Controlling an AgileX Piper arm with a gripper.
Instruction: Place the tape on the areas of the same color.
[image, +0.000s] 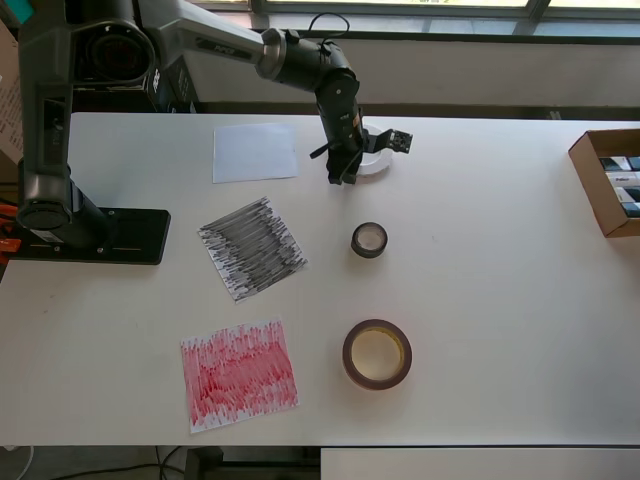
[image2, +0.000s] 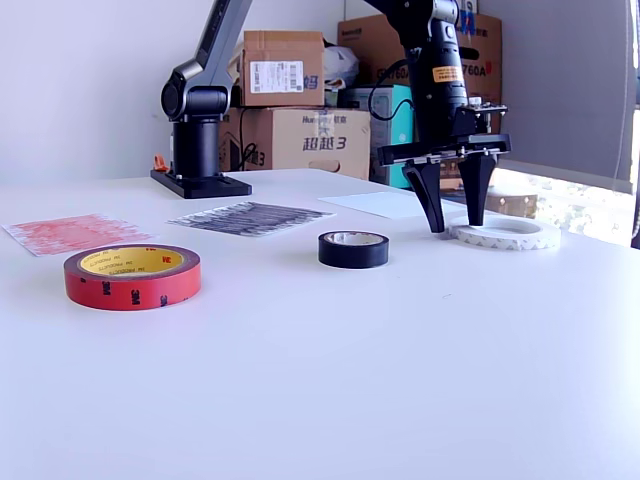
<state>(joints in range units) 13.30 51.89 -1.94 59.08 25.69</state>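
My gripper (image: 345, 174) (image2: 455, 222) is open and points straight down, its tips at the table. Its two fingers stand astride the rim of the white tape ring (image: 379, 166) (image2: 510, 236), which lies flat to the right of the white sheet (image: 254, 152) (image2: 385, 204). The small black roll (image: 369, 240) (image2: 353, 249) lies free right of the scribbled black sheet (image: 252, 247) (image2: 250, 217). The large red-brown roll (image: 348, 352) (image2: 132, 276) lies free right of the scribbled red sheet (image: 238, 374) (image2: 75, 232).
The arm's black base (image: 90, 235) (image2: 200, 182) stands at the overhead view's left edge of the table. An open cardboard box (image: 608, 180) sits at the overhead view's right edge. Stacked cartons (image2: 290, 100) stand behind the table.
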